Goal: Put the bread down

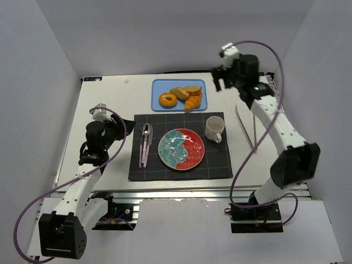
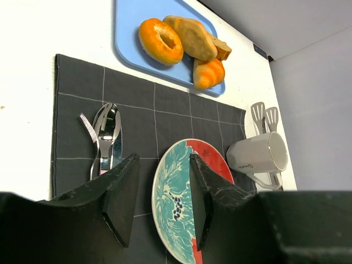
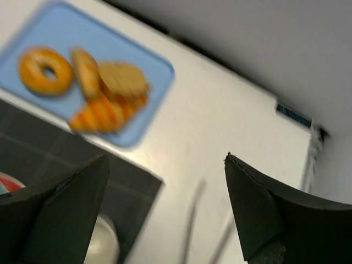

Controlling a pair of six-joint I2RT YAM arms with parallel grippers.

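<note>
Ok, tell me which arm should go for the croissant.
Right. The right gripper, open, hangs beside the blue tray, near the croissant; the left gripper sits farther off, by the cutlery.

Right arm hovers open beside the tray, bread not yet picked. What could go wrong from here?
1. The croissant lies against the roll on the tray, so the open right end effector may pinch or shove both.
2. The mug stands close beside the plate; a low carry could clip it.
</note>
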